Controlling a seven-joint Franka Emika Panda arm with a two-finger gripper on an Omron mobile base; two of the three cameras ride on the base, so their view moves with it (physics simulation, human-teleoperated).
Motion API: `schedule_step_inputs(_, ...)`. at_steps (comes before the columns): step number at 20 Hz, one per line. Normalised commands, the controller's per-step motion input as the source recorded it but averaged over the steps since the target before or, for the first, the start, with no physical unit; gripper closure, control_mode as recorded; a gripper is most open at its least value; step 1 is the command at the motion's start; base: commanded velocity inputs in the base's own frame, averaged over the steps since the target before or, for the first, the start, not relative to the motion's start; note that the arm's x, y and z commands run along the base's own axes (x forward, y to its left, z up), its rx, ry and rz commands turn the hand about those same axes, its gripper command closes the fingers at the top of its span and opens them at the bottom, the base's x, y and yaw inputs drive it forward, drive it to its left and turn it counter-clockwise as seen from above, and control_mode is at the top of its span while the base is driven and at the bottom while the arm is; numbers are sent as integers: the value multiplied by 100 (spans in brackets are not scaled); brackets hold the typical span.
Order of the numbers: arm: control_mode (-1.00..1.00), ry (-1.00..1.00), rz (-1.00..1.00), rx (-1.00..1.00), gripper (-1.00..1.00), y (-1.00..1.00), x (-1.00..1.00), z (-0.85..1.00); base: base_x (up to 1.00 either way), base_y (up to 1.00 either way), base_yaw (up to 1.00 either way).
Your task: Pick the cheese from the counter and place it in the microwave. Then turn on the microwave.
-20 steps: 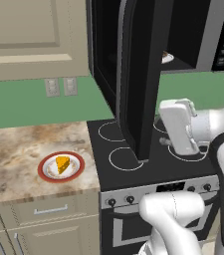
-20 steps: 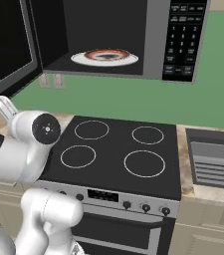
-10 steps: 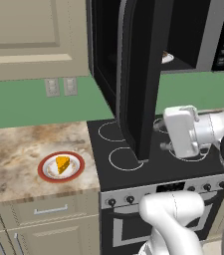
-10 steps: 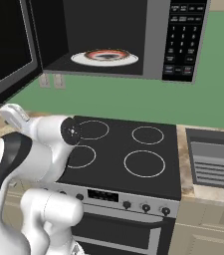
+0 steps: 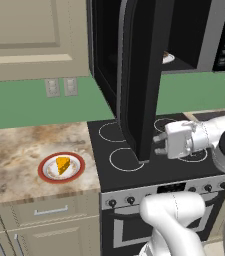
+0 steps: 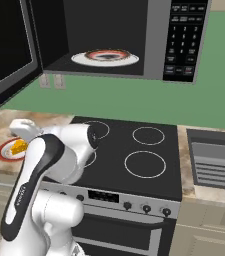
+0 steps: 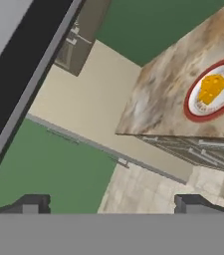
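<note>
The cheese (image 5: 62, 164) is a small orange wedge on a red-rimmed white plate (image 5: 47, 171) on the marbled counter (image 5: 14, 150), left of the stove. The right base view shows the cheese (image 6: 19, 146) just beyond my white hand, and the hand view has the cheese (image 7: 212, 88) at its upper right. The microwave (image 6: 156, 35) hangs above the stove with its door (image 5: 141, 75) swung wide open. My gripper (image 5: 157, 144) hovers over the stove by the door's lower edge, pointing left toward the counter. The gripper (image 7: 112, 204) is open with nothing between its fingertips.
A black stovetop (image 6: 134, 150) with ring marks lies under the arm, knobs along its front. A sink (image 6: 214, 160) sits at the right. A white turntable plate (image 6: 105, 56) rests inside the microwave. The button panel (image 6: 184, 40) is on its right. Drawers (image 5: 44, 212) run below the counter.
My hand has swung down and turned left over the stove toward the counter; it stays open. The cheese and plate have not moved.
</note>
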Motion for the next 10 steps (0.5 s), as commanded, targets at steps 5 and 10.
schedule_step_inputs(5,-100,-34,23,0,-100,0,18,-31,0,0,0)
schedule_step_inputs(10,-100,-36,10,0,-100,5,18,-22,0,0,0)
